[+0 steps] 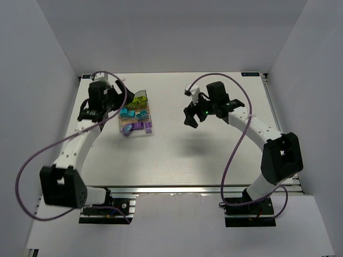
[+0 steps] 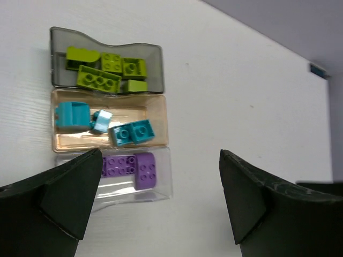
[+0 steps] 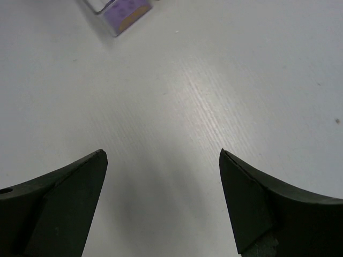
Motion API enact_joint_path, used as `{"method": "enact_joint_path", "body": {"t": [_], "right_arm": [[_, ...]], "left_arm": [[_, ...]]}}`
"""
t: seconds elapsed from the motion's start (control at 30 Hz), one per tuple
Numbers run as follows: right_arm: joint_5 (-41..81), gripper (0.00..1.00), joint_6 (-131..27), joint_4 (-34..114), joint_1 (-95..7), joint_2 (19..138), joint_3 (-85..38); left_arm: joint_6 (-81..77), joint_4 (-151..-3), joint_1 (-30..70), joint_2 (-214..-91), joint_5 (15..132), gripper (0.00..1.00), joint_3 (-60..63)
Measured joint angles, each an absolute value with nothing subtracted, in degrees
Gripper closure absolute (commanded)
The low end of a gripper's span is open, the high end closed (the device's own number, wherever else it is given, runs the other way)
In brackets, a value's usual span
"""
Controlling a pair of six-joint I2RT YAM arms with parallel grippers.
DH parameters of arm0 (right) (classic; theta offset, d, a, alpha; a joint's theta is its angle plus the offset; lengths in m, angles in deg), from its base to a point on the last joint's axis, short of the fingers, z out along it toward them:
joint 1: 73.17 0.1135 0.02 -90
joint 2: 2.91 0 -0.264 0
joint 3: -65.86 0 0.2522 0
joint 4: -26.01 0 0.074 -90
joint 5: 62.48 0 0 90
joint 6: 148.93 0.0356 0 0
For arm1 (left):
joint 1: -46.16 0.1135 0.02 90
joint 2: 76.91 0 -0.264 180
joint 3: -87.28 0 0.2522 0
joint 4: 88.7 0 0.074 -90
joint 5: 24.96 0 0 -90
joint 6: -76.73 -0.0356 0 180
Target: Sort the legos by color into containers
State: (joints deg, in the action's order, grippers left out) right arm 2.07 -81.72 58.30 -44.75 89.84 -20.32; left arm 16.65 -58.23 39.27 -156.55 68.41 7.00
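Observation:
Three joined bins (image 1: pixel 140 96) stand at the table's back left. In the left wrist view the smoky grey bin (image 2: pixel 155 51) holds several lime green legos (image 2: pixel 99 78), the tan bin (image 2: pixel 159 115) holds several cyan-blue legos (image 2: pixel 132 132), and the clear bin (image 2: pixel 163 182) holds purple legos (image 2: pixel 144 170). My left gripper (image 2: pixel 161 201) is open and empty, raised just beside the bins. My right gripper (image 3: pixel 161 198) is open and empty above bare table, well right of the bins; a corner of the purple bin (image 3: pixel 126 10) shows at the top of its view.
White walls enclose the table on three sides. Purple cables loop from both arms. The table's back edge with a blue label (image 2: pixel 316 68) shows in the left wrist view.

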Motion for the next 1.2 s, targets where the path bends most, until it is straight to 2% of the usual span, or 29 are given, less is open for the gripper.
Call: {"method": "enact_joint_path", "body": {"t": [0.13,0.33,0.8,1.2], "right_arm": [[2.1,0.11,-77.1,57.4,-49.9,89.3,-21.3],[2.5,0.11,-67.9,55.1,-58.2,88.9,-21.3],[13.0,0.11,-62.6,52.9,-62.7,75.8,-11.6],[14.6,0.11,-60.6,51.9,-63.1,73.6,-7.1]], "left_arm": [[18.7,-63.1,39.0,-145.7,72.3,0.02,17.4],[20.3,-64.4,37.9,-139.0,75.4,0.02,25.4],[21.8,-65.1,37.4,-134.0,77.2,0.02,29.0],[21.7,-64.1,37.3,-132.2,77.1,0.02,29.1]]}}
